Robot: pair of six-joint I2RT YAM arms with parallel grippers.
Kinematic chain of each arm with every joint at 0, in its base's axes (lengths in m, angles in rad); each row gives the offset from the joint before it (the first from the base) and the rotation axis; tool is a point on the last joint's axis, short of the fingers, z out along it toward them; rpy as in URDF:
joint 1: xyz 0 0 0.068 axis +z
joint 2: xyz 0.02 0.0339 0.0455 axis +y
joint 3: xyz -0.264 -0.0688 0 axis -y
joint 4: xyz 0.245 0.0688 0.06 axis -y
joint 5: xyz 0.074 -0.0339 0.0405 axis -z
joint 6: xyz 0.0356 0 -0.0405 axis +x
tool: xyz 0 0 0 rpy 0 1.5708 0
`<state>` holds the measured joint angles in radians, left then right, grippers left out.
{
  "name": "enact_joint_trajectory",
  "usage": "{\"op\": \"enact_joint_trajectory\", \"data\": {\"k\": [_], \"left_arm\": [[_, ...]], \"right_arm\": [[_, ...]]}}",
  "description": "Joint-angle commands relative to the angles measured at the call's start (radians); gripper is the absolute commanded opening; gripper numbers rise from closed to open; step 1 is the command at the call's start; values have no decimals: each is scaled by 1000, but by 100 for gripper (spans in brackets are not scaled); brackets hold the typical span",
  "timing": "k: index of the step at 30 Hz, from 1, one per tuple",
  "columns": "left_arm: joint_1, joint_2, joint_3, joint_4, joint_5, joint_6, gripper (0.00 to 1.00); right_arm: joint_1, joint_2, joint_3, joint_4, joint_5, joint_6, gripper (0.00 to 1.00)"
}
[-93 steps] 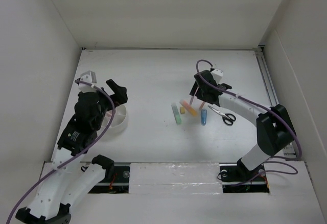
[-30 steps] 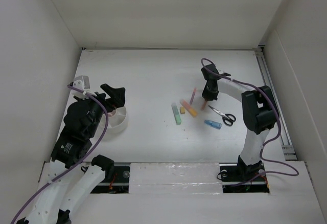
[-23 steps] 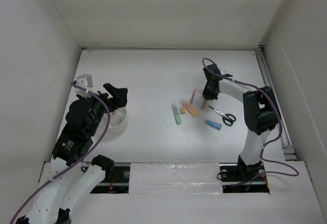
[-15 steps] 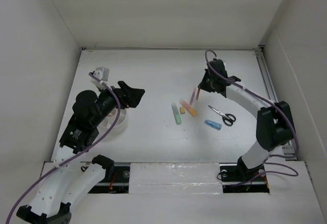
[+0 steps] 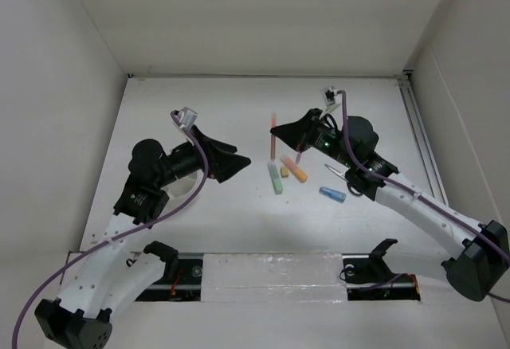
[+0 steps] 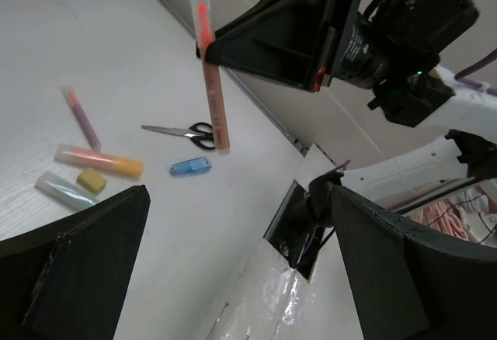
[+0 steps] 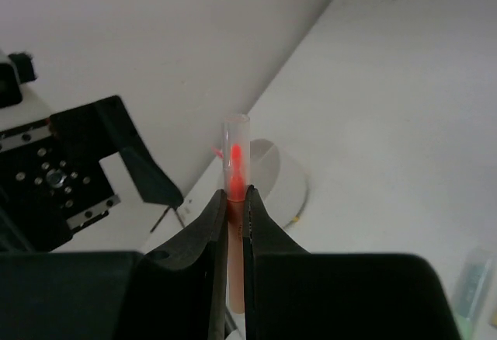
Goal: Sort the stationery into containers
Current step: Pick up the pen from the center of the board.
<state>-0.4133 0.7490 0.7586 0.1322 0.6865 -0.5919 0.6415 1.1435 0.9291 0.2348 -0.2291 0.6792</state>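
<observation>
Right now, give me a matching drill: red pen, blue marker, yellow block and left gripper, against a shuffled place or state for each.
1 red pen
2 blue marker
3 yellow block
4 left gripper

A open, empty
B between green marker and orange marker
C on table by scissors
D held up in right gripper

Pairs: 1-D, 2-C, 3-B, 4-A

The tub (image 7: 273, 175) sits left on the desk (image 5: 199, 118); right of centre lie the left marker (image 5: 276, 178), block (image 5: 284, 172) and middle marker (image 5: 296, 170) in a row, the flat pen (image 5: 299, 158) behind; the right marker (image 5: 332, 194) lies nearer, scissors (image 6: 186, 131) behind it; the raised pen (image 5: 272, 122) stands upright in the right gripper (image 7: 235, 200), off the desk.
</observation>
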Motion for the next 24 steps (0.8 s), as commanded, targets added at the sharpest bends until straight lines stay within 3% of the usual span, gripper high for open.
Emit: {"op": "enact_joint_trajectory", "data": {"k": [1,7,12,20,24], "left_arm": [[-2,-22,5,148,96,-37,100],[-2,-69,-13,198,120,-46,100],[-2,-69,-13,153,111,-22,95],[-2,-69,-13,162,102,-22,75],[-2,-69,-13,162,91,-22,50]], "right_arm": [[61,-10,-23,230,-111,40,0],[118,44,-59,524,-205,140,0],[178,77,-35,581,-216,152,0],[244,157,-13,774,-299,198,0],[263,170,-4,814,-317,209,0]]}}
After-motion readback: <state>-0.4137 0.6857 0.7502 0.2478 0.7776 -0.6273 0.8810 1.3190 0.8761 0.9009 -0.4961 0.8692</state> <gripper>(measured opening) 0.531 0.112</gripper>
